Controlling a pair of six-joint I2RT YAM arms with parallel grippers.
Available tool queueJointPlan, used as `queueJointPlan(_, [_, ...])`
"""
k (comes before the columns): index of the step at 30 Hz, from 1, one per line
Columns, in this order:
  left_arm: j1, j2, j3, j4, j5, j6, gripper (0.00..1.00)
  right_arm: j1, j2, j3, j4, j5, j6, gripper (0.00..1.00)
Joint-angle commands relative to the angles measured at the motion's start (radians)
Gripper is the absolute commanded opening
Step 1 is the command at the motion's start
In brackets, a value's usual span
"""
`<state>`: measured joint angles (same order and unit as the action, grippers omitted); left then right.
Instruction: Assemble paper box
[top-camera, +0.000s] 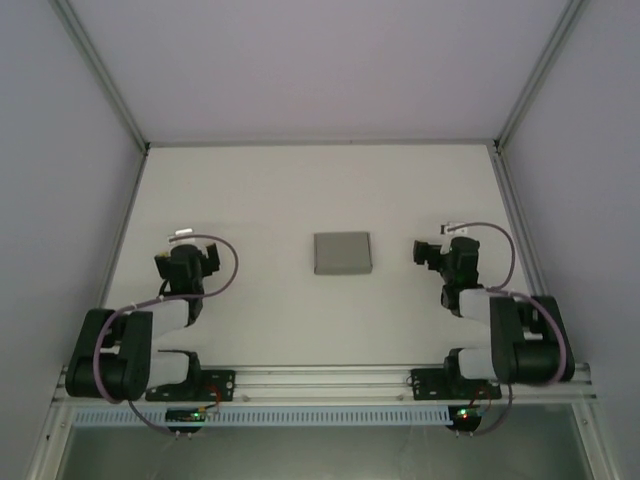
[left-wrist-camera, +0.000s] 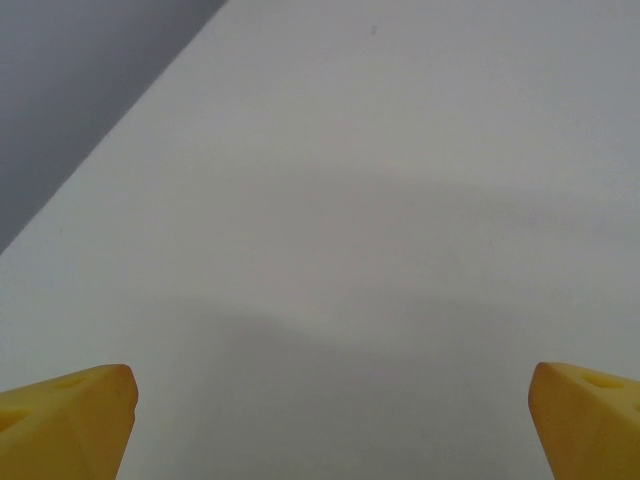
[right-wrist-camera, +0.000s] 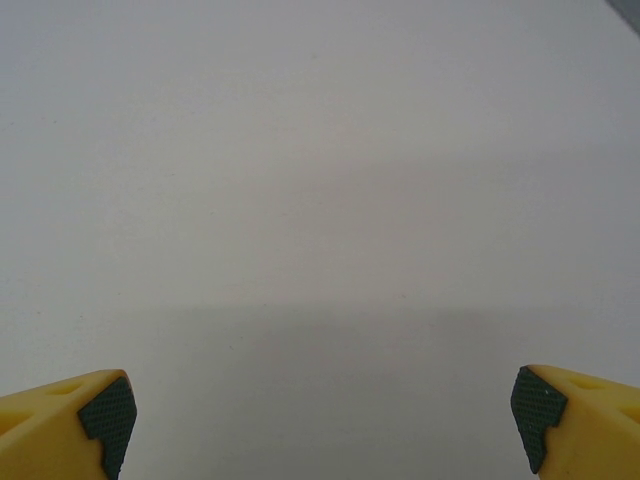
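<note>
The paper box (top-camera: 342, 253) is a small, low grey rectangle lying flat on the white table, midway between the two arms. My left gripper (top-camera: 188, 250) hangs over the table well to the box's left, and its yellow fingertips (left-wrist-camera: 70, 420) stand wide apart over bare table. My right gripper (top-camera: 440, 247) sits to the box's right, a short gap away. Its yellow fingertips (right-wrist-camera: 75, 425) with dark pads are also spread wide with nothing between them.
The white table (top-camera: 250, 190) is walled by pale panels at the back and both sides, with metal frame posts in the corners. The arm bases stand on a rail (top-camera: 320, 382) along the near edge.
</note>
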<state>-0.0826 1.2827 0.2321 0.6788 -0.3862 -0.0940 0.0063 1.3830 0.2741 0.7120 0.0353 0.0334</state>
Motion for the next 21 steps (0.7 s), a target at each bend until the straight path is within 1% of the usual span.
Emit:
queueJointPlan(1, [0.035,0.024,0.004,0.27,0.085,0.044,1.0,-0.014,0.133,-0.024,0.357,-0.041,-0.023,0.99])
queueJointPlan(2, [0.046,0.053,-0.008,0.317,0.109,0.054,1.0,-0.021,0.193,-0.025,0.442,-0.044,-0.008,0.99])
queueJointPlan(3, [0.061,0.123,-0.034,0.436,0.122,0.046,1.0,-0.029,0.203,-0.023,0.467,-0.058,0.01,0.99])
queueJointPlan(4, [0.081,0.205,-0.05,0.571,0.177,0.047,0.99,-0.04,0.155,-0.003,0.342,-0.075,0.001,0.99])
queueJointPlan(5, [0.088,0.275,-0.051,0.635,0.24,0.063,0.99,-0.053,0.13,0.033,0.23,-0.07,0.006,0.99])
queueJointPlan(6, [0.087,0.304,-0.03,0.654,0.24,0.075,1.0,-0.057,0.152,0.061,0.208,-0.041,0.022,0.99])
queueJointPlan(7, [0.087,0.265,0.006,0.525,0.249,0.065,1.0,-0.051,0.175,0.078,0.234,-0.008,0.026,0.99])
queueJointPlan(8, [0.09,0.221,0.063,0.335,0.242,0.049,1.0,-0.027,0.167,0.098,0.174,-0.03,0.022,0.99])
queueJointPlan(9, [0.093,0.26,0.089,0.343,0.223,0.045,1.0,-0.022,0.158,0.109,0.125,-0.024,0.012,0.99])
queueJointPlan(10, [0.091,0.281,0.098,0.373,0.21,0.055,0.99,-0.022,0.163,0.102,0.153,-0.023,0.006,0.99])
queueJointPlan(11, [0.096,0.252,0.105,0.301,0.228,0.041,1.0,-0.021,0.173,0.092,0.19,-0.031,0.006,0.99])
queueJointPlan(12, [0.102,0.248,0.11,0.284,0.228,0.034,1.0,-0.021,0.167,0.095,0.176,-0.033,0.005,0.99])
queueJointPlan(13, [0.1,0.267,0.097,0.342,0.225,0.041,0.99,-0.021,0.163,0.104,0.151,-0.028,0.004,0.99])
queueJointPlan(14, [0.101,0.266,0.096,0.344,0.225,0.039,1.0,-0.019,0.165,0.103,0.162,-0.008,-0.007,0.99])
queueJointPlan(15, [0.101,0.254,0.106,0.302,0.224,0.035,0.99,-0.015,0.168,0.098,0.187,-0.001,-0.012,0.99])
queueJointPlan(17, [0.101,0.261,0.103,0.322,0.224,0.037,0.99,-0.006,0.165,0.096,0.185,0.011,-0.015,0.99])
queueJointPlan(21, [0.1,0.257,0.105,0.312,0.225,0.038,0.99,-0.009,0.168,0.103,0.151,-0.036,-0.017,0.99])
